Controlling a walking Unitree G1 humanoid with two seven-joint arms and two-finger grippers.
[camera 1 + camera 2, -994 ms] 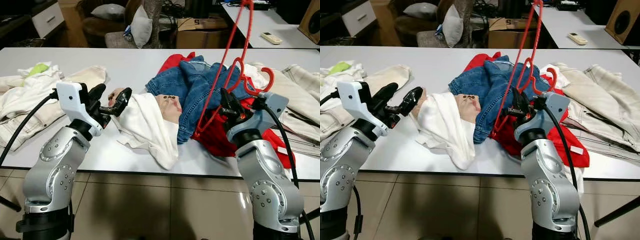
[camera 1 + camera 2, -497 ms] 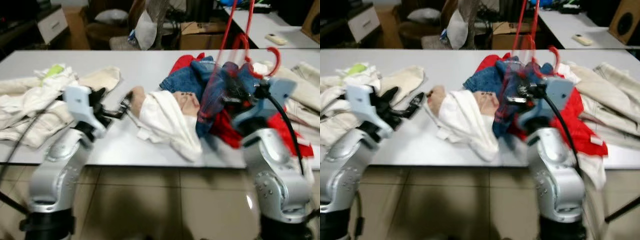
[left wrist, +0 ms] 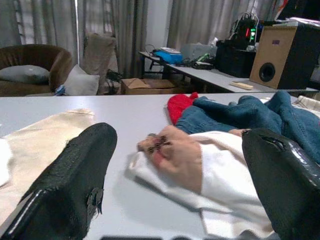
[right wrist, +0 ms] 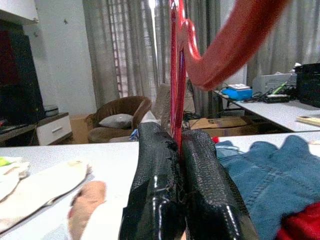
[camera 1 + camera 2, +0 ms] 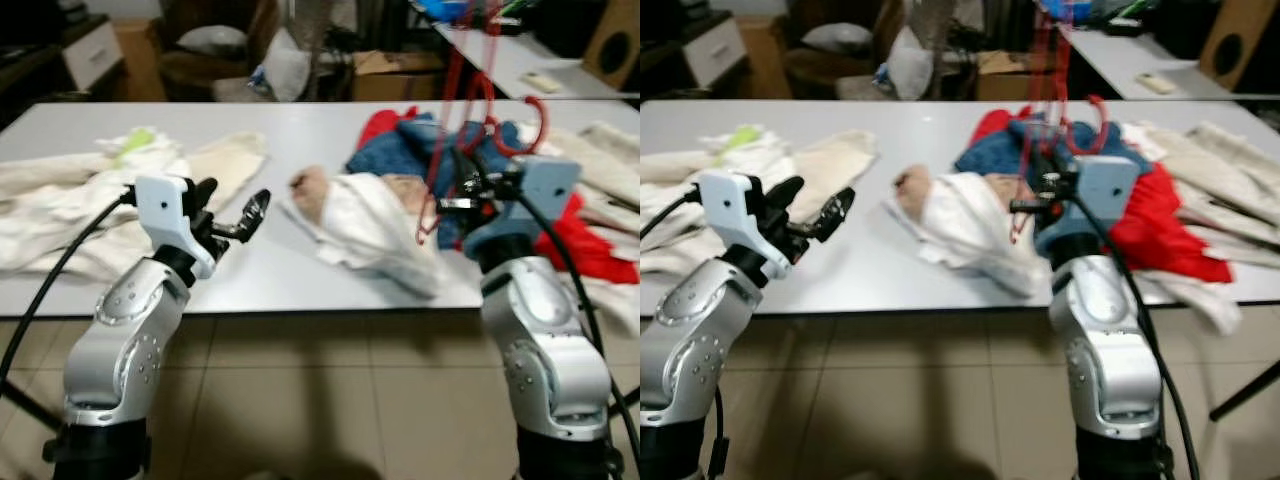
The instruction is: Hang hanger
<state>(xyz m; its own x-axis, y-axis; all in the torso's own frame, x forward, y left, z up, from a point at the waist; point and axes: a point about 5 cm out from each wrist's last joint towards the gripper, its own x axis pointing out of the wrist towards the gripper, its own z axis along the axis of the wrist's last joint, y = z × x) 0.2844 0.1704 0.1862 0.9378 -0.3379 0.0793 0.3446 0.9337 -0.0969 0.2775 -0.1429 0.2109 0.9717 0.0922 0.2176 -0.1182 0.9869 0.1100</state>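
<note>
- We are gripping the red hanger [image 5: 470, 95] in our right hand [image 4: 177, 165] — fingers clamped, hanger upright.
- Our left hand [image 5: 238, 212] is hovering open over the desk [image 5: 300, 130] — beside the white garment [image 5: 375, 225].

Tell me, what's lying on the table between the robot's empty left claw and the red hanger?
A crumpled white garment lies between the left gripper and the red hanger, plain in both eye views.

A long pale grey tabletop [image 5: 300, 130] stands on a floor of beige tiles [image 5: 330, 400]. Behind it sit a brown armchair [image 4: 120, 112] with a grey cushion [image 3: 22, 74], a white drawer unit [image 4: 50, 131] and a cardboard box [image 3: 145, 86]. Grey curtains [image 4: 125, 50] cover the far wall, and a second desk [image 3: 220, 79] carries a wooden speaker [image 3: 280, 55].
</note>
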